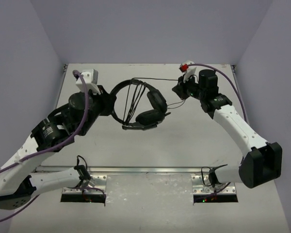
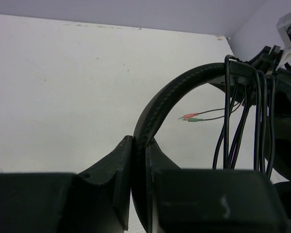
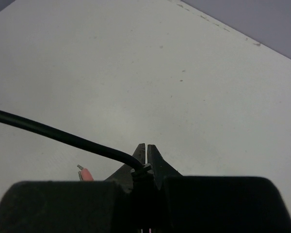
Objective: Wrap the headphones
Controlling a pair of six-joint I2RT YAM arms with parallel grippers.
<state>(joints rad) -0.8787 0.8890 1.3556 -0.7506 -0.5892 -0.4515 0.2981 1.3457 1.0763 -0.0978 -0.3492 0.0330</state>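
Observation:
The black headphones [image 1: 153,109] are held up over the middle of the table. My left gripper [image 1: 108,104] is shut on the padded headband [image 2: 184,87], which is pinched between its fingers [image 2: 121,165]. Several loops of the thin dark cable [image 2: 259,121] hang over the headband near the ear cups [image 1: 156,101]. The cable [image 1: 162,78] runs on to my right gripper [image 1: 180,91], which is shut on the cable [image 3: 63,133] close to its end. A reddish plug [image 3: 86,173] sticks out beside the right fingers, and the red and green plugs [image 2: 190,117] show past the headband.
The white table [image 1: 184,141] is walled in at the back and on both sides. A metal rail [image 1: 145,170] runs along the near edge by the arm bases. Purple robot cables [image 1: 85,104] trail over both arms.

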